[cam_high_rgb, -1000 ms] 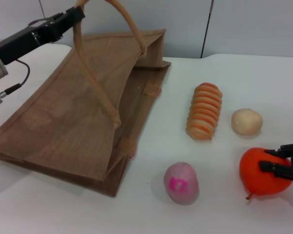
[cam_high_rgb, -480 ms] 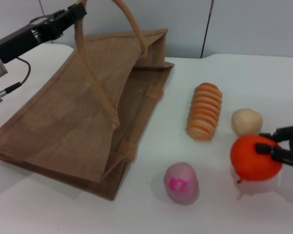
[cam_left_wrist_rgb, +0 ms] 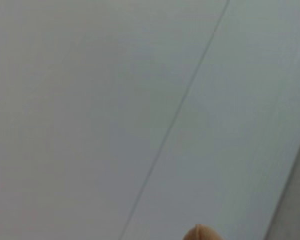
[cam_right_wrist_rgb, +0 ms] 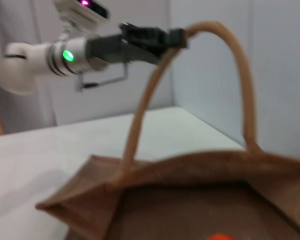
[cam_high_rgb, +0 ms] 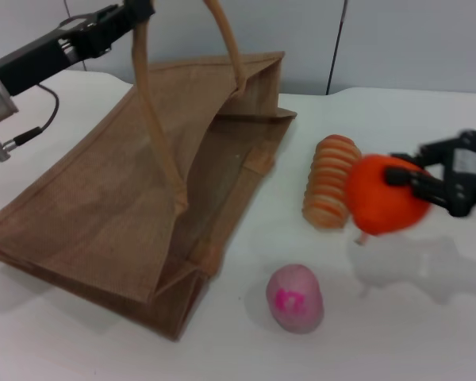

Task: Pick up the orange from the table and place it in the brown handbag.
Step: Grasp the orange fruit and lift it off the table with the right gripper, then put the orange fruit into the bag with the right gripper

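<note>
The right gripper (cam_high_rgb: 416, 181) was up off the table (cam_high_rgb: 428, 302) at about 3 o'clock in the head view, its black fingers (cam_high_rgb: 408, 176) clamped on the orange (cam_high_rgb: 385, 205). The fruit hung in the air, its shadow smeared on the white top beneath it, and it sat just beside the striped oblong (cam_high_rgb: 331, 190), overlapping that piece's 3 o'clock edge from this angle. A pink ball (cam_high_rgb: 294, 298) lay on the table at 6 o'clock, well apart from the lifted fruit.

Over at 11 o'clock the left gripper (cam_high_rgb: 135, 13) was pinched shut on one loop handle (cam_high_rgb: 151, 103) of the brown handbag (cam_high_rgb: 103, 206), holding that handle high so the tote's mouth gaped toward 3 o'clock, with the inner lining showing. The bag's lower side lay flat on the table.

In the right wrist view the left arm's gripper (cam_right_wrist_rgb: 172, 37) gripped the handle's top, the bag's open rim (cam_right_wrist_rgb: 190, 172) spread wide below, and a sliver of orange (cam_right_wrist_rgb: 219, 236) peeked in at the frame's edge. The left wrist view showed only pale wall and a tan tip of handle (cam_left_wrist_rgb: 202, 233).
</note>
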Tool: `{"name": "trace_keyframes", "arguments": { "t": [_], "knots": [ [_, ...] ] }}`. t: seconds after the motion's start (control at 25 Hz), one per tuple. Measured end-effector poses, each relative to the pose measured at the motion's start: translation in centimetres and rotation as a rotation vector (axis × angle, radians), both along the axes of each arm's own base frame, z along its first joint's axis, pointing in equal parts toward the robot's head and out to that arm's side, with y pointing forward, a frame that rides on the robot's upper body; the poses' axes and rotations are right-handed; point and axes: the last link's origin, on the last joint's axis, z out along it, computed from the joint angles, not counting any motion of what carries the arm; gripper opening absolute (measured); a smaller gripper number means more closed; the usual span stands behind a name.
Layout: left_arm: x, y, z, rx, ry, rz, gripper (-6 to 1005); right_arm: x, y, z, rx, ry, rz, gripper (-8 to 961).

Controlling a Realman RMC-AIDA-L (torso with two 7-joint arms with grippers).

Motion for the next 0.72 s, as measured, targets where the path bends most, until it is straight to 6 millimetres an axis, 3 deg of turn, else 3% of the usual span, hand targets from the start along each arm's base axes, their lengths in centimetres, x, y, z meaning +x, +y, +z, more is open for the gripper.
{"name": "trace_keyframes", "arguments": {
  "t": [0.24, 0.72],
  "knots": [
    [1.5, -0.1, 0.0, -0.039, -0.034, -0.069, 122, -3.8, 1.7, -2.5, -0.061, 0.036, 0.096, 137],
    [3.5, -0.7, 0.3, -0.088, -0.105, -0.171, 122, -8.4, 3.4, -8.7, -0.111, 0.012, 0.184, 85]
  ]
}}
